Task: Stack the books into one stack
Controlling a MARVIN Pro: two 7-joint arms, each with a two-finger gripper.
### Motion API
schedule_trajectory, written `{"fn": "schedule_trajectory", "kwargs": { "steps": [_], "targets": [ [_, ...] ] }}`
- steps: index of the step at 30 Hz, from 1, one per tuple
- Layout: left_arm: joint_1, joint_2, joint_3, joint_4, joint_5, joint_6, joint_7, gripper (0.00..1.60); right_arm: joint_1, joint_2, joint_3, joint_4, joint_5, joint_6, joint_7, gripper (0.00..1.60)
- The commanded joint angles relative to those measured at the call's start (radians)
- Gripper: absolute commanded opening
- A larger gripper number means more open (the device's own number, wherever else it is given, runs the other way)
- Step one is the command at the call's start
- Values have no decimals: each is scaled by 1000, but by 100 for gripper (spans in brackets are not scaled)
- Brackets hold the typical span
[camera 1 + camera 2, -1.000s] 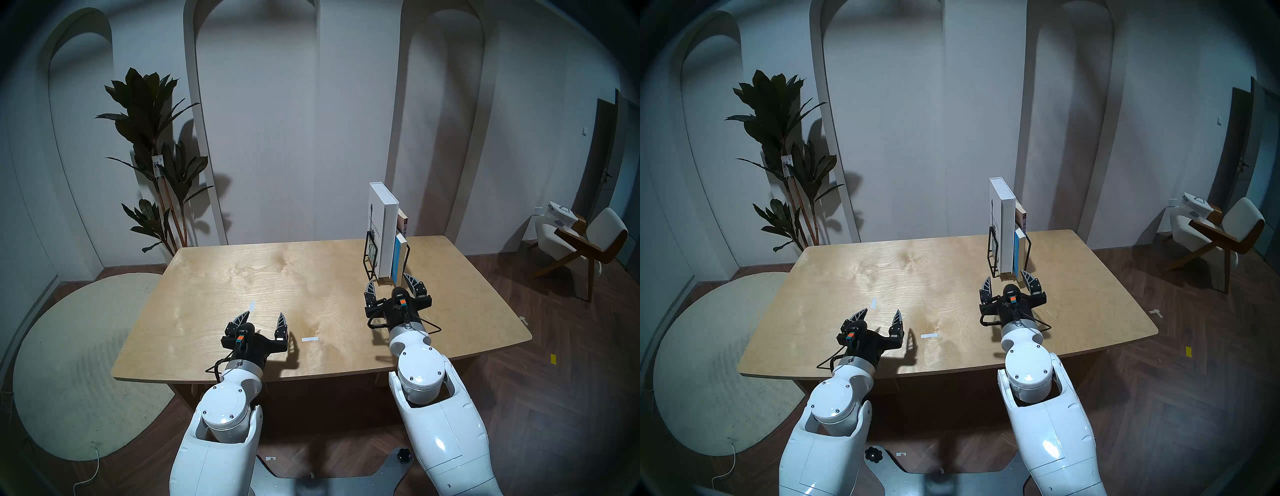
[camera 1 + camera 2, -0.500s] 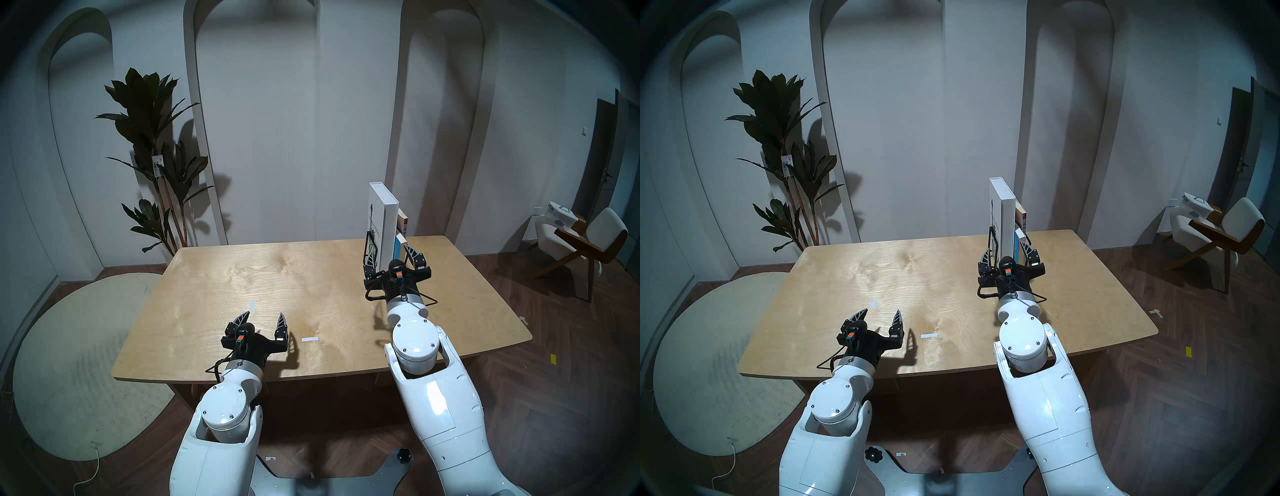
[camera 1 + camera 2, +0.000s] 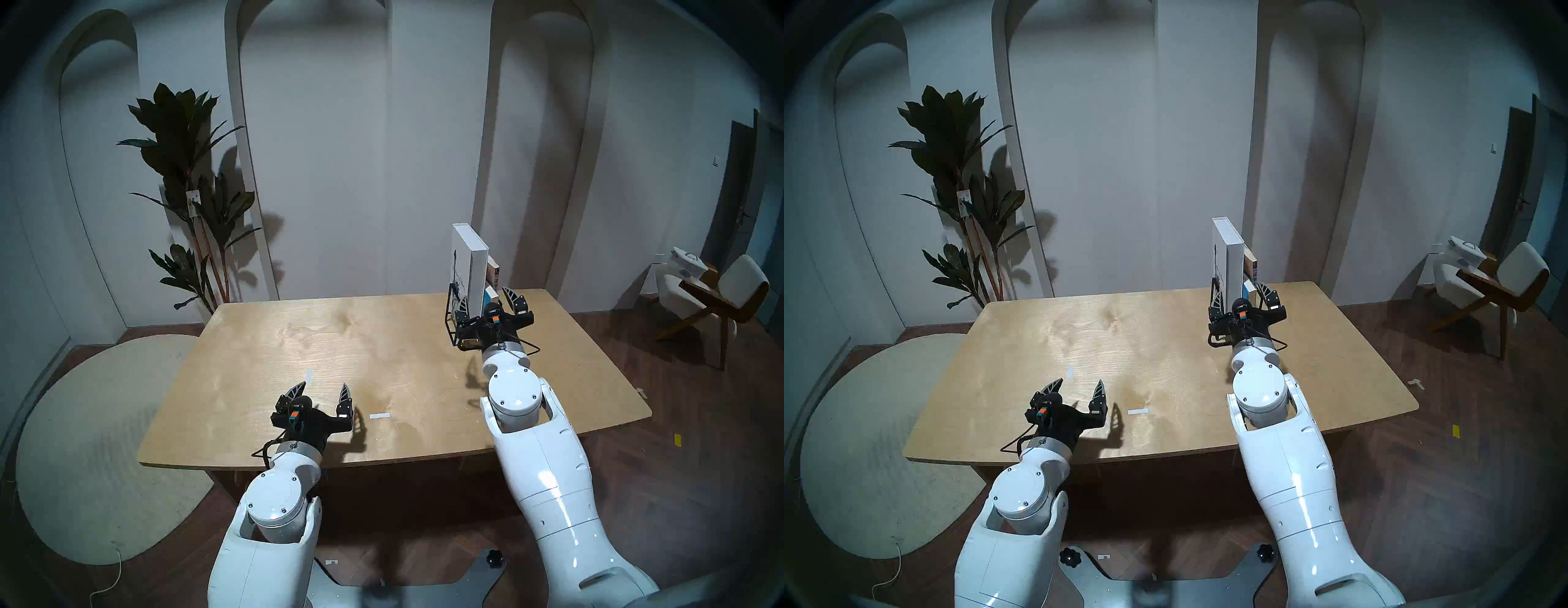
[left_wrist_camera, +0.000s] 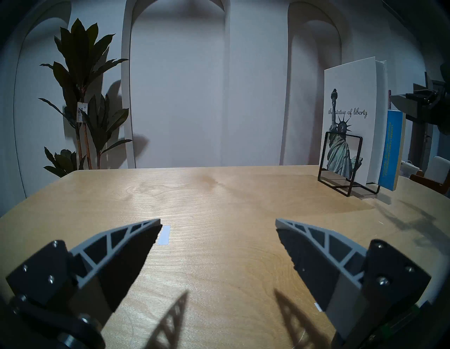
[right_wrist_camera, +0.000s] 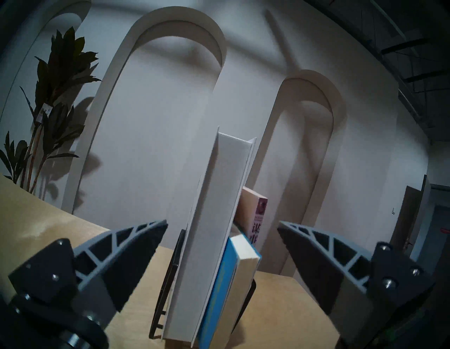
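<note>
Head view: we see a table (image 3: 382, 339) with three books standing upright in a black rack (image 3: 450, 314) at its far right.
White book (image 3: 474, 271): tallest, at the rack's left side, cover with a statue figure facing left.
Blue book (image 4: 389, 148): shorter, just right of the white one, touching it in the right wrist view.
Beige book (image 5: 254, 209): behind the blue one, leaning against the white one; we read only part of its spine.
Stack: not made yet, all three books upright in the rack.
Right gripper (image 3: 488, 299): spread wide, held in front of the books with one finger on each side of the row; we see no contact.
Right wrist view: white book's page edge (image 5: 214, 231) sits between the fingers (image 5: 129, 253), the blue book beside it.
Left gripper (image 3: 323, 388): spread wide, empty, low over the table's near part, well apart from the rack.
Tape: two small white strips (image 3: 379, 415) on the table near the left gripper, one just by its left fingertip in the left wrist view.
Room: plant (image 3: 186, 178) at far left.
</note>
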Motion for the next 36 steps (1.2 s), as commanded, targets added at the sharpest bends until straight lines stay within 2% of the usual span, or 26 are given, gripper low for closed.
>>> {"fn": "schedule_trajectory", "kwargs": {
  "steps": [1, 4, 9, 21, 31, 36],
  "targets": [
    [-6, -1, -1, -21, -3, -4, 3, 160, 72, 32, 10, 5, 21, -79, 31, 160],
    [-6, -1, -1, -21, -3, -3, 4, 160, 81, 60, 7, 29, 33, -125, 72, 160],
    [-5, -1, -1, -22, -3, -3, 4, 160, 104, 69, 25, 75, 66, -174, 101, 160],
    [-6, -1, -1, -21, -3, -4, 4, 160, 153, 98, 26, 125, 92, -222, 171, 160],
    [-5, -1, -1, -22, -3, -3, 5, 160, 169, 83, 12, 127, 88, -219, 172, 160],
    [-5, -1, -1, -22, -3, -3, 5, 160, 211, 78, 9, 158, 131, -191, 218, 160]
  ]
}}
